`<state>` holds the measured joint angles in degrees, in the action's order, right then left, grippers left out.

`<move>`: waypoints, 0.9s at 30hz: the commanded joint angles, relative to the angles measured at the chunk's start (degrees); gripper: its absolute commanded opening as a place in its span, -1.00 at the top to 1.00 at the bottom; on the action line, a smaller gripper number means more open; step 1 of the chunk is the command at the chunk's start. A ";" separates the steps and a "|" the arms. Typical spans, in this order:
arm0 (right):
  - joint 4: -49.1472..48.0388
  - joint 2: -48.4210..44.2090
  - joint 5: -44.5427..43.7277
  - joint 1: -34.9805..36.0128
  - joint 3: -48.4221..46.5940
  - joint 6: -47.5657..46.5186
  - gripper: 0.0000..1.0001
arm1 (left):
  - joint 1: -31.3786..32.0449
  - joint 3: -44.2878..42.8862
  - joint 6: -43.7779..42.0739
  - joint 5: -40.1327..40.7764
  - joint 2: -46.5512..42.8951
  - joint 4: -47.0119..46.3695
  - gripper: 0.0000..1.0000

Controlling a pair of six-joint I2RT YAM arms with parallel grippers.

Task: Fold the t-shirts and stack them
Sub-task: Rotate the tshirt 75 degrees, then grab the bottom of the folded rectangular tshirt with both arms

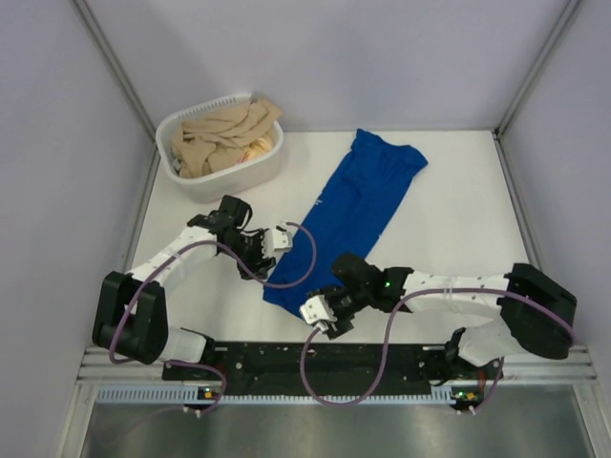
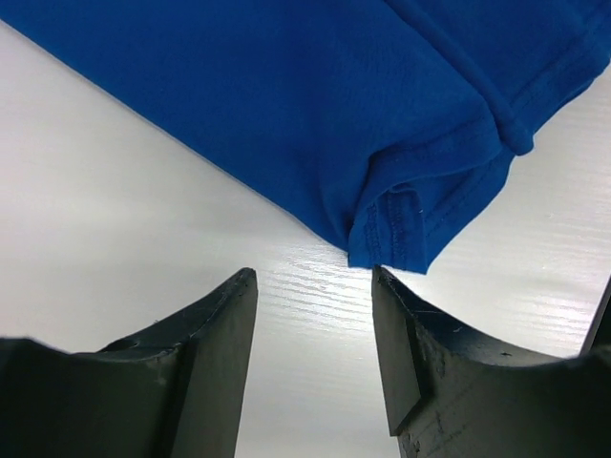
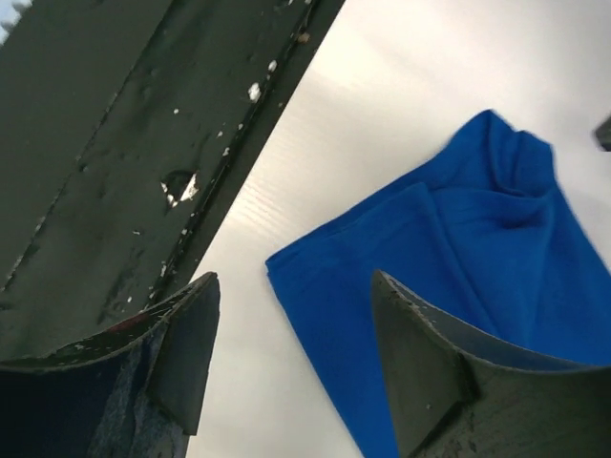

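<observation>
A royal-blue t-shirt [image 1: 355, 205] lies on the white table, folded lengthwise into a long strip that runs diagonally from near centre to the far right. Its plain side faces up. My left gripper [image 1: 283, 239] is open and empty, just off the strip's left edge. In the left wrist view the left gripper [image 2: 315, 275] has its right fingertip near a hemmed corner of the shirt [image 2: 401, 239]. My right gripper [image 1: 320, 313] is open and empty at the strip's near end. In the right wrist view the right gripper [image 3: 296, 280] has the shirt's near corner [image 3: 315, 277] between its fingertips.
A white plastic laundry basket [image 1: 243, 175] stands at the far left, holding crumpled beige clothes [image 1: 224, 134]. The black mounting rail [image 3: 115, 143] runs along the table's near edge, close beside my right gripper. Grey walls enclose the table on three sides.
</observation>
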<state>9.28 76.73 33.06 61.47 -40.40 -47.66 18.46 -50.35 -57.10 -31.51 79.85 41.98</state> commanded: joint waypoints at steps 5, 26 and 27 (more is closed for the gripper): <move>-1.47 15.71 -8.18 6.11 -6.87 -2.97 -0.18 | -0.35 0.69 -0.55 -0.66 -2.34 -0.32 -0.12; 27.81 -6.59 -16.55 5.94 4.72 -9.64 1.00 | 23.98 6.93 2.08 0.13 -3.92 -11.47 -0.31; 27.81 -7.03 -15.58 5.94 4.54 -9.82 1.00 | 26.17 7.45 2.69 1.09 -3.74 -13.04 -0.31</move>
<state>32.21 72.14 14.04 67.35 -36.49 -55.02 39.24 -44.40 -56.45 -31.55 77.62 36.14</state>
